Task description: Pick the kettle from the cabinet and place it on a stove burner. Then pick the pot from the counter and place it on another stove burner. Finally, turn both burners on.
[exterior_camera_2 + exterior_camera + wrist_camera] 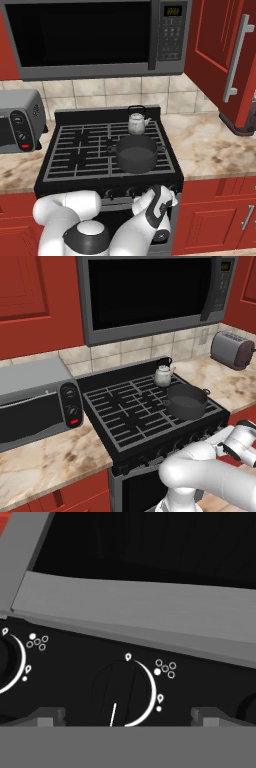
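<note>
The small silvery kettle (163, 374) (137, 122) stands on the back right burner of the black stove (125, 411) (80, 150). Just in front of it, the wide dark pot (186, 401) (136, 153) sits on the front right burner. I see no flame under either. My gripper (127, 717) is low at the stove's front panel, open, with one dark fingertip (47, 716) on each side of a round knob (122, 694). That knob's white pointer line aims toward the bottom of the hand view. The red cabinet door (220, 50) hangs open at the upper right.
A grey toaster oven (35, 398) (17, 120) stands on the counter (50, 463) left of the stove, a chrome toaster (231, 350) on the right. A microwave (150, 291) hangs above. Further knobs (7, 662) flank the one between my fingers.
</note>
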